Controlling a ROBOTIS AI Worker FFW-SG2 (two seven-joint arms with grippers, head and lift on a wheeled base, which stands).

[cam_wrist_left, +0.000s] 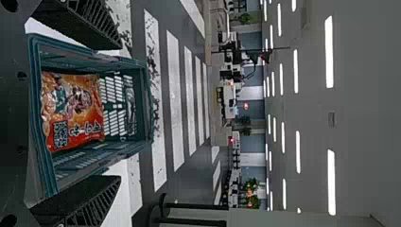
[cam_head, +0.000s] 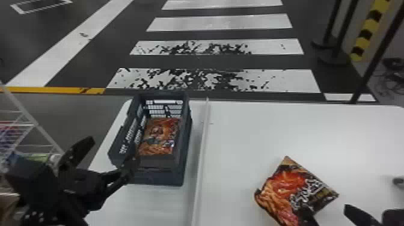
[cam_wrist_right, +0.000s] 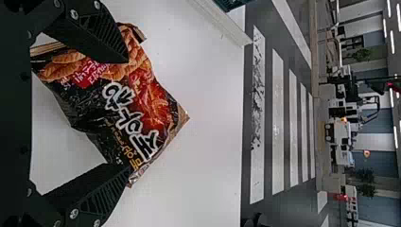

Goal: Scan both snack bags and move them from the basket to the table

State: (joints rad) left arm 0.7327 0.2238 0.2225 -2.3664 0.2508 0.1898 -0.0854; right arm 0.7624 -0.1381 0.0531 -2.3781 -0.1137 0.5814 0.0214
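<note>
Basket: The basket (cam_head: 183, 168) is set on the white table (cam_head: 258, 129), on the left side of a raised strip (cam_head: 202, 150); its walls are pierced by slots.
Basket bag: One snack bag (cam_head: 160, 135) is held inside the basket, laid flat on the bottom, with its orange and red printed side turned up.
Table bag: The second bag (cam_head: 284, 183) is laid on the table, to the right of the strip and well apart from the basket. It is turned at an angle, and its orange, red and black printed side is shown.
Left gripper: The left gripper (cam_head: 109, 148) is placed by the near left corner of the basket, its fingers spread wide. In the left wrist view, the basket and its bag are seen between the fingers of the left gripper (cam_wrist_left: 116, 113); whether the basket is touched cannot be told.
Right gripper: The right gripper (cam_head: 329, 212) is placed at the near edge of the table bag, its fingers spread. In the right wrist view, parts of that bag are covered by both fingers of the right gripper (cam_wrist_right: 126, 113); contact cannot be judged.
Left side: Goods are held on a white wire rack (cam_head: 39, 123).
Floor: White stripes (cam_head: 221, 22) are painted beyond the table.
Far right: Black posts (cam_head: 333, 24) are stood near a yellow-and-black column (cam_head: 368, 30).
</note>
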